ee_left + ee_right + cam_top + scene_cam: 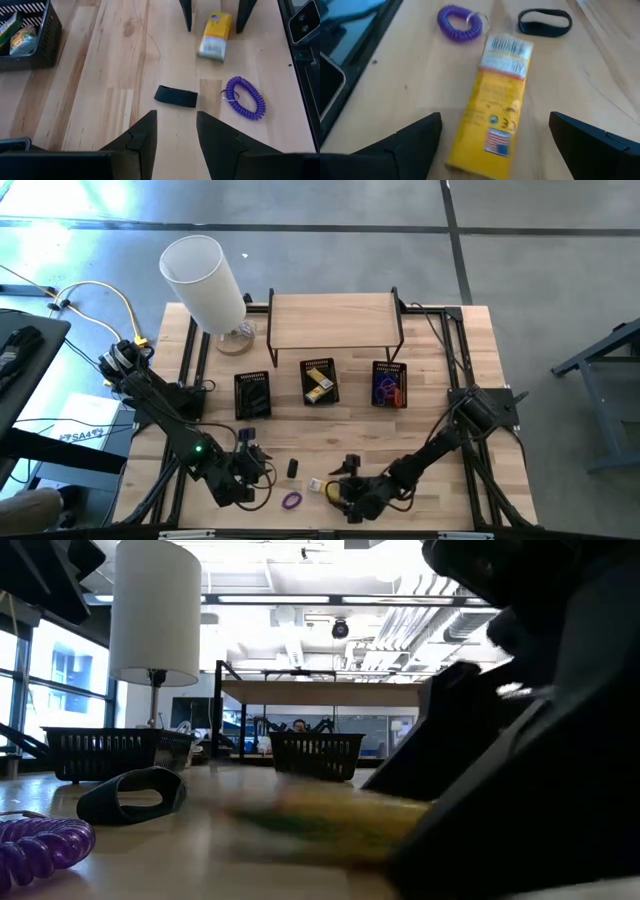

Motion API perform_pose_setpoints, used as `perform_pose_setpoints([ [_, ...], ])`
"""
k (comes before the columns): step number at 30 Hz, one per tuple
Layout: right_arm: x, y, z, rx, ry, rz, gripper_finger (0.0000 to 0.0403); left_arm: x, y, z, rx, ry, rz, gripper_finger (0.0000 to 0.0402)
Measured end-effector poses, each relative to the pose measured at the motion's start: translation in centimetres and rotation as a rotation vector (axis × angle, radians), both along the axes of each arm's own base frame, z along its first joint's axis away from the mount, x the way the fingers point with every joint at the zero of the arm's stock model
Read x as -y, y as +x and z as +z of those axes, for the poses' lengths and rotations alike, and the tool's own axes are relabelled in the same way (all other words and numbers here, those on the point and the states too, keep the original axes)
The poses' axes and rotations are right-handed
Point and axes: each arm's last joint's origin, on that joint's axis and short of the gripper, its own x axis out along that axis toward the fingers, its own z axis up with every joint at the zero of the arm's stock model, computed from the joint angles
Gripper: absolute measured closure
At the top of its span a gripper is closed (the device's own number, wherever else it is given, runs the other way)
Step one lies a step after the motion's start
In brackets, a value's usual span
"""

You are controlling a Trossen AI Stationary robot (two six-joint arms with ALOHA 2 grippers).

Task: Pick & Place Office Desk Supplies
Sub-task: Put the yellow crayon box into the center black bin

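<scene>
1. The right gripper point(490, 145) is down low at the front of the tabletop point(430, 420), jaws spread wide with nothing in them, one on each side of the yellow packet point(492, 120). The packet lies flat on the wood between them, not touched yet as far as I can see.
2. The packet looks like a small, light carton or wrapped block. It's probably fairly stiff but crushable, and the glossy wrapper may be a bit slick. I'd grab it across the narrow width near the middle, so it doesn't tip or swing out of the grip.
3. Just past its white end sit the purple coil band point(461, 22) and the black band loop point(545, 22), close together but apart from the packet. Both look soft and springy, so a pinch on one side of the ring seems better than squeezing the whole thing.
4. The left gripper point(175, 130) hovers nearby on its own side, jaws partly apart and empty, pointed at the black loop.
5. Three black baskets point(319, 381) sit further back in a row, already holding some bits, so that's likely where the packet goes.
</scene>
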Motion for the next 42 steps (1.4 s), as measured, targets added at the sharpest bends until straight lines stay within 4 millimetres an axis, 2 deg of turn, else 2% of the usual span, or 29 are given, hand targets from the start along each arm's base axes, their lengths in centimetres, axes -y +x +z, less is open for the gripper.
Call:
perform_pose_setpoints([
  [5,0.1,0.2,-1.1,0.006,-0.006,-0.018,0.0043,0.0,0.0,0.0,0.0,0.0,0.0,0.0271],
  [12,0.1,0.3,-1.3,0.008,-0.013,-0.023,0.0061,0.0,0.0,0.0,0.002,-0.001,0.0,0.0271],
  [26,-0.1,0.4,-1.2,0.029,0.007,-0.009,0.0218,0.0,0.0,0.0,0.003,-0.002,0.0,0.0271],
  [33,0.0,0.4,-1.0,0.049,-0.088,0.029,0.0286,-0.3,0.5,0.1,0.01,0.03,-0.019,0.0271],
  [39,0.3,0.3,0.0,0.06,-0.232,0.057,0.0283,-1.1,1.4,0.3,0.027,0.064,-0.025,0.0271],
  [42,0.8,0.5,1.8,0.088,-0.322,0.04,0.0275,-1.3,1.6,0.3,0.027,0.062,-0.015,0.0271],
])
